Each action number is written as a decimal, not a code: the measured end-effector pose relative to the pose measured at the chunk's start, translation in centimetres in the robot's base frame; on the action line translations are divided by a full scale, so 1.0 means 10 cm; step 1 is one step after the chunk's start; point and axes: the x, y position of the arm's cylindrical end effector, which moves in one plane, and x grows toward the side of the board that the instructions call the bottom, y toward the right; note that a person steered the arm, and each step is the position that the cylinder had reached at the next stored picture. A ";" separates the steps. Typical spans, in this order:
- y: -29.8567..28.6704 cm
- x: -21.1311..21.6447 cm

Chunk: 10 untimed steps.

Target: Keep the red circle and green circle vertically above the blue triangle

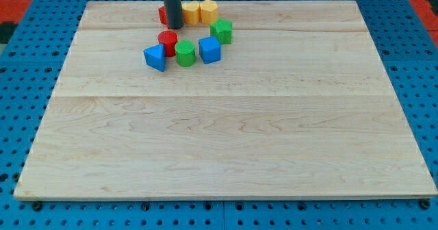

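Observation:
The red circle (168,40) stands near the view's top, left of centre. The green circle (185,53) sits just below and to the right of it, touching it. The blue triangle (155,57) lies to the left of the green circle, below and left of the red circle. My tip (174,27) is at the end of the dark rod, just above the red circle, between it and the blocks along the board's top edge.
A blue cube (209,50) is right of the green circle. A green block (221,31) lies above it. A red block (163,14), partly hidden by the rod, and two yellow blocks (190,12) (208,11) line the wooden board's (226,141) top edge.

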 end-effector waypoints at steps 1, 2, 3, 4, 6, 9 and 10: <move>-0.20 -0.06; -0.57 0.08; -0.89 0.71; -0.73 1.17; -0.32 1.42; -0.42 1.50; -0.15 1.35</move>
